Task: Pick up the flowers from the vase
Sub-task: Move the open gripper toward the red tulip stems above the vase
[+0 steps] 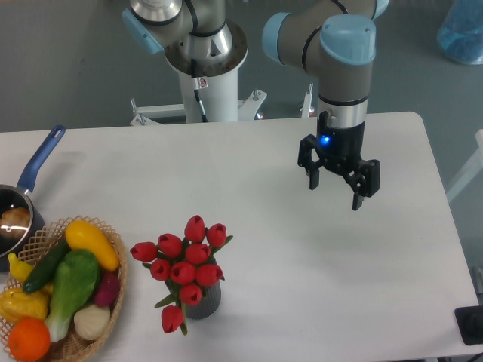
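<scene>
Your white worktop [249, 173] carries everything; the arm's pincer [336, 188] hangs spread and empty over its right half, well apart from the flowers [183, 260]; those red tulips stand in the ribbed grey vase [204, 299] beside the wicker basket [113, 302].

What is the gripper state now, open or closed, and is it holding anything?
Gripper: open, holding nothing, up over the table, well apart from the flowers in the vase.

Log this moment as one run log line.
gripper: open, empty, right of vase | red tulip flowers: in ribbed dark grey vase | pick: not begun
</scene>
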Available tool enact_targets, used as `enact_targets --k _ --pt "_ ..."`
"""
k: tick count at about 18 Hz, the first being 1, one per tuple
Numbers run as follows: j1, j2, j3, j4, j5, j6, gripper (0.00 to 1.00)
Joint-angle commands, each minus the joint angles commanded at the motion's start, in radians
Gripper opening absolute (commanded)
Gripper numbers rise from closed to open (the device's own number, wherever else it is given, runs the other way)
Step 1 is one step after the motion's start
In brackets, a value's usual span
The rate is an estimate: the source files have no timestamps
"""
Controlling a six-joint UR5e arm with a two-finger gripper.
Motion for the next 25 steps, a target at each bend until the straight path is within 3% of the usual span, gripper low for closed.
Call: enact_targets --k 9,13,18,22,25 --pt "-0.014 -0.005 -0.031 0.011 -0.041 -0.003 1.0" --pt "0.006 -0.011 -0.066 0.011 -0.23 -0.012 1.0" --pt "-0.012 -0.008 -0.057 0.011 -0.365 -0.045 1.0" --pt "-0.017 -0.008 -0.052 0.012 -0.501 -0.146 1.0" --pt "-0.063 -0.015 -0.054 0.012 -0.528 -0.163 1.0"
